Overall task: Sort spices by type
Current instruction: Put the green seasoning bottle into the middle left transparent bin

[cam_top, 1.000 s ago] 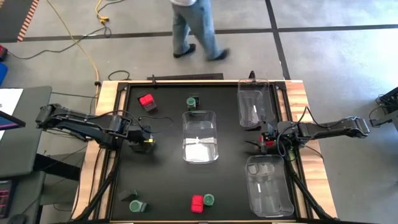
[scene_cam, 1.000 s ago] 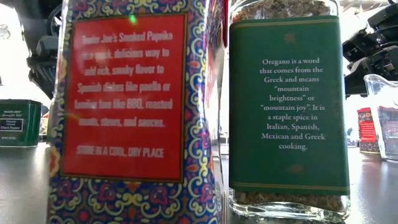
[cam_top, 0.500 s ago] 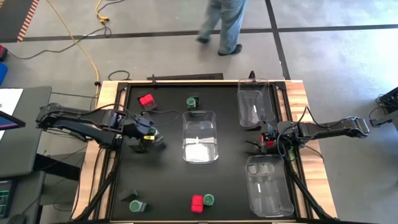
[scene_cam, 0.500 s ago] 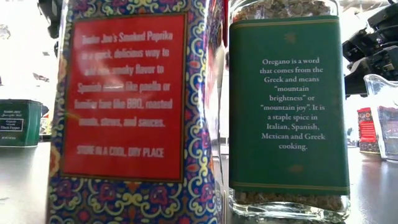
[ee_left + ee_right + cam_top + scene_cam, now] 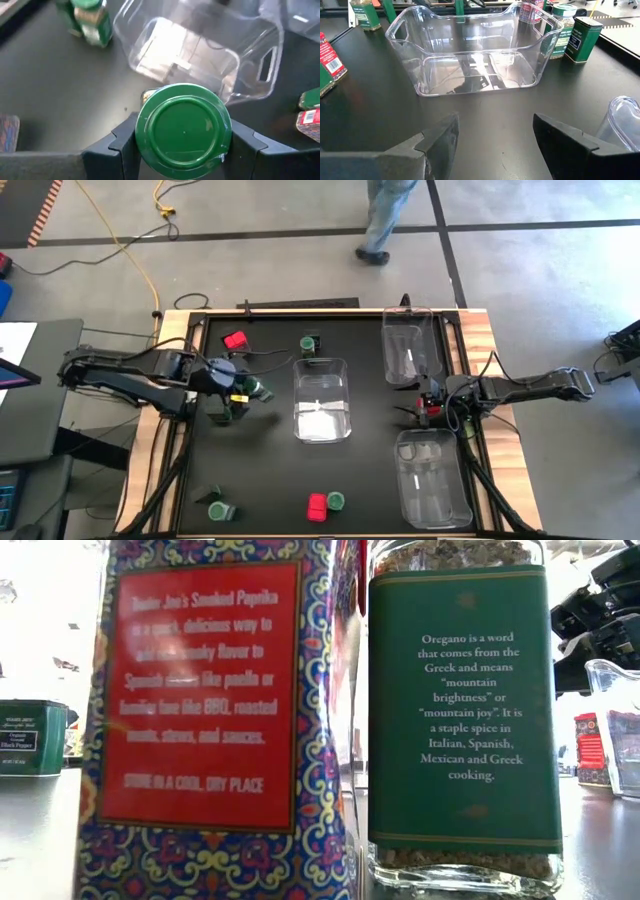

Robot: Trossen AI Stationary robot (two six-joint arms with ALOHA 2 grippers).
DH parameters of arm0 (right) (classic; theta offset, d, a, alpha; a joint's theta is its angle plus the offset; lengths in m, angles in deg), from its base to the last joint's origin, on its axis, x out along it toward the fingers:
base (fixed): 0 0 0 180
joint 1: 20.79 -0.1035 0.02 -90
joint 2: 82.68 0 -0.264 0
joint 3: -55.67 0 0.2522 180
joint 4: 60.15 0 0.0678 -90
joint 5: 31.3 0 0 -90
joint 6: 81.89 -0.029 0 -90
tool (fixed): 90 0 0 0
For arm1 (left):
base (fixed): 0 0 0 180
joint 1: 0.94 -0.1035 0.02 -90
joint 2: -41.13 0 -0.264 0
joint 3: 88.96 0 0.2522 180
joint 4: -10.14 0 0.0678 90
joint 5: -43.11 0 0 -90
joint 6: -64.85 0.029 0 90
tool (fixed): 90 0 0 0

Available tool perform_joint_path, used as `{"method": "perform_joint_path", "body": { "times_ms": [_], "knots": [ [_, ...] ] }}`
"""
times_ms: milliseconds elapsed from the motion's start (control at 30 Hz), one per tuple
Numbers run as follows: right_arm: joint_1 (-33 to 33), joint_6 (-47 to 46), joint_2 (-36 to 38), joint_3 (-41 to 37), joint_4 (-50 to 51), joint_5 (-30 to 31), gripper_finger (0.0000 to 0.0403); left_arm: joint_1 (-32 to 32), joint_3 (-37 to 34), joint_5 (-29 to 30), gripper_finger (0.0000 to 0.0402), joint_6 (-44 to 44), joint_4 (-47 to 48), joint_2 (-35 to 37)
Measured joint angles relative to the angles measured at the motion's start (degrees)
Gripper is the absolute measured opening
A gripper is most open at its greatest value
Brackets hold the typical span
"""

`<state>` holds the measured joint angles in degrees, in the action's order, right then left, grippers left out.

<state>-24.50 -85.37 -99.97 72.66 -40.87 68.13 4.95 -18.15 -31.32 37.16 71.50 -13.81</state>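
One green-lidded jar [image 5: 183, 131] now sits clamped between the fingers of our left gripper [image 5: 243, 392], and we have carried it from nearer the table's left edge to just beside the left wall of the middle bin [image 5: 322, 400]. We judge a drop into that bin comes next. Our right gripper [image 5: 424, 407] waits as before on the bin's far side, jaws apart and empty, a red box [image 5: 432, 409] close by it.

high view looks straight down on the whole table [image 5: 270, 470]; low view sits level, tight against two spices; both wrist views share the middle bin [image 5: 321, 400].
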Motion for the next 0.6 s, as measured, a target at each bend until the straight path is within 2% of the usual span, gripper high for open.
{"method": "perform_joint_path", "body": {
  "times_ms": [200, 600],
  "knots": [
    [0.0, 0.0, 0.0, 0.0, -0.1, 0.0, 0.0286, -1.2, 6.5, -0.4, 0.0195, 7.7, -0.5, -3.9],
    [0.0, 0.0, 0.0, 0.0, -0.1, 0.0, 0.0286, -4.0, 19.1, -6.8, 0.0195, 24.7, -0.4, -16.5]
  ]
}}
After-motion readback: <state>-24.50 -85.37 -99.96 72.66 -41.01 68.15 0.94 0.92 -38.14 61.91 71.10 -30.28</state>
